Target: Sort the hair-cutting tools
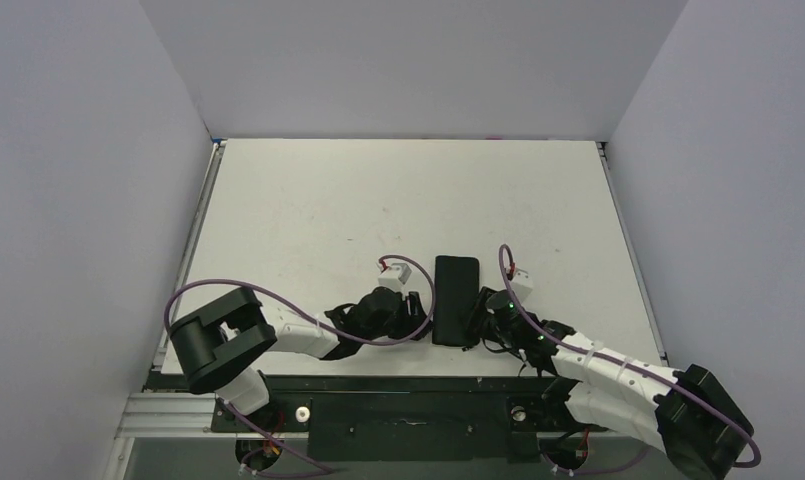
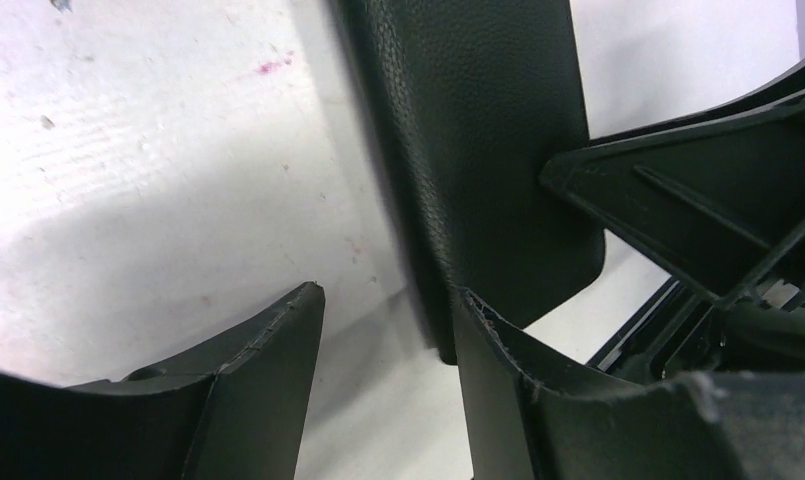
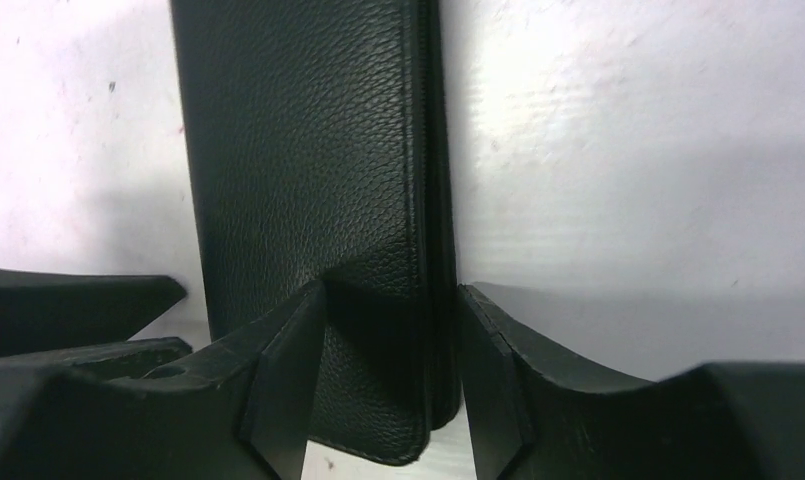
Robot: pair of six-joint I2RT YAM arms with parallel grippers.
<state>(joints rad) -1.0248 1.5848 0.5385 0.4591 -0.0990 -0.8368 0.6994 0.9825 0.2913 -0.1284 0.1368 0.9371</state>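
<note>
- I count one black zip case (image 1: 456, 298), flat on the table (image 1: 378, 200) near the arm bases, between my two grippers.
- Its long axis runs near-to-far.
- My left gripper (image 2: 390, 292): jaws apart at the case's left edge.
- My right gripper (image 3: 393, 288): jaws apart, astride the zip edge.

Top view looks down; wrist views closely share the case (image 3: 308, 180)

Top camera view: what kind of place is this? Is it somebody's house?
Probably a robot lab's test booth, not a house: a white table boxed in by plain grey walls, the left arm and right arm bolted at its near edge, and a black case between them.
</note>
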